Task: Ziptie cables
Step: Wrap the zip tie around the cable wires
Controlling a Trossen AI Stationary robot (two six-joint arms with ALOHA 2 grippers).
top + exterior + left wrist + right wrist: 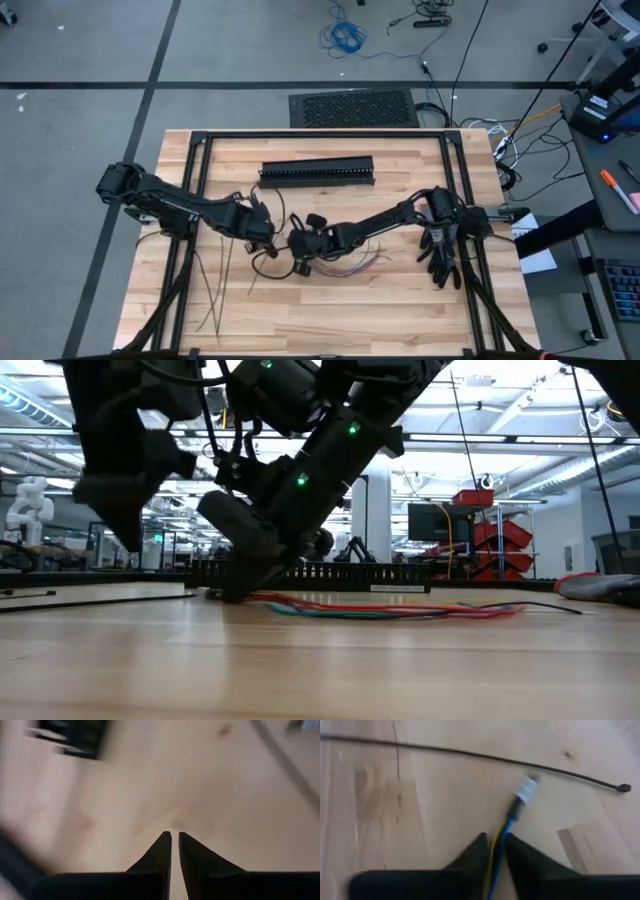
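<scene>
Looking straight down, the high view shows a pale butcher-block table (400, 310) of jointed wooden strips, framed by dark metal rails. Both arms reach toward its middle. The right pincer (298, 262) sits low over one end of the cables (352, 264), a loose fan of thin coloured wires trailing away from it toward the right arm's base. The left pincer (262, 232) hangs just beside it, on the far side from those wires. Beyond both pincers lies a long black slotted duct (317, 173), ribbed like a comb. The zipties (212, 285), thin straight dark strips, splay out near the left pincer, toward the table's front edge. A black glove (441, 255) lies limp by the right arm.

From the low view, the cables (400, 607) run flat along the wood in red, green and orange strands, starting just beside the bulky dark arm that comes down to the table.

The left wrist view has the left pincer (175, 839) clenched, its two tapered matte fingers almost meeting, with nothing between them (only blurred bare wood ahead).

In the right wrist view the right pincer (493, 840) is clamped on a blue and yellow wire of the cables (512, 815), which ends just ahead in a small white plug. One ziptie (470, 753) stretches farther ahead, slim with a small square head.
</scene>
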